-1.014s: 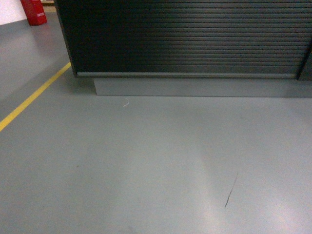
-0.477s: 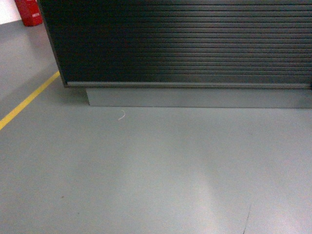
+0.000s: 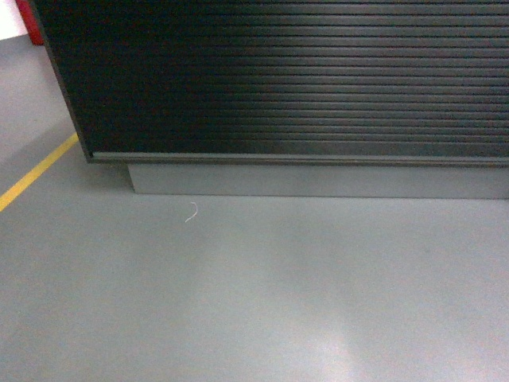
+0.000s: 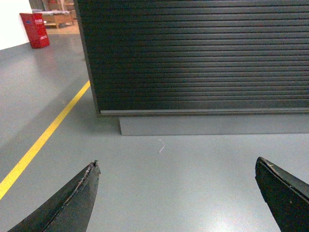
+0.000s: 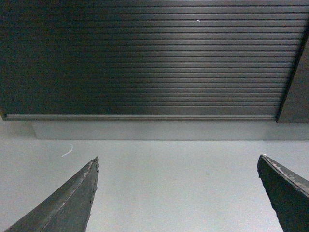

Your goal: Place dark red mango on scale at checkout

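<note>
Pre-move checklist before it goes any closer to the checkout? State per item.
1. Checkout ahead: ok, ribbed front panel fills the upper part of the head view.
2. Dark red mango located: not ok, in no view.
3. Scale located: not ok, countertop is out of frame.
4. Left gripper empty: ok, jaws wide apart, nothing between them.
5. Right gripper empty: ok, jaws wide apart.
6. Floor ahead: ok, only a small white scrap near the grey base.

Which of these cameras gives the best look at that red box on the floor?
The left wrist view: the red box stands whole at the upper left, beyond the yellow line. The head view catches only a sliver of it at the top left edge. The right wrist view does not show it.
</note>
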Robot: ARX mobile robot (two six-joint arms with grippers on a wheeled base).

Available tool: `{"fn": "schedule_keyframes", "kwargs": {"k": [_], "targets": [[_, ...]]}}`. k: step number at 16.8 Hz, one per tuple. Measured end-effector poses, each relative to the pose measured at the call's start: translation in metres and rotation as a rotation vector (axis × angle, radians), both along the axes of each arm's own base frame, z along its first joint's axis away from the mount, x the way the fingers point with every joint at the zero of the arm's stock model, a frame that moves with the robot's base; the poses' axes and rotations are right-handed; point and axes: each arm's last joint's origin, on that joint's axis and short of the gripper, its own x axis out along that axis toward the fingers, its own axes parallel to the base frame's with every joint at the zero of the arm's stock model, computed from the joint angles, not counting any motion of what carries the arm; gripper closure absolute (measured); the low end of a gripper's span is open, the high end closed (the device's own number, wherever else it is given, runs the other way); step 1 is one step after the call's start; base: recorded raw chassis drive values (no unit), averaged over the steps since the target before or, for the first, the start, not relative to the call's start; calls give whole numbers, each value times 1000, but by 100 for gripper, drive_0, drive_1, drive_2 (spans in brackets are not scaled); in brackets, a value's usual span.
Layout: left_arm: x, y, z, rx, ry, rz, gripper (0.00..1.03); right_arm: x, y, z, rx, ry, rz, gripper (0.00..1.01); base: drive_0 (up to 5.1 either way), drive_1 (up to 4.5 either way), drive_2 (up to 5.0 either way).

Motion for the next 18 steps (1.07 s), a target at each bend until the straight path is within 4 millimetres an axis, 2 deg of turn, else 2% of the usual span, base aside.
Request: {"fn": "schedule_keyframes", "kwargs": {"k": [18], "targets": [[0,0,0,0,2,0,5,0,0,0,0,2,0,3,1,434,-432]]}}
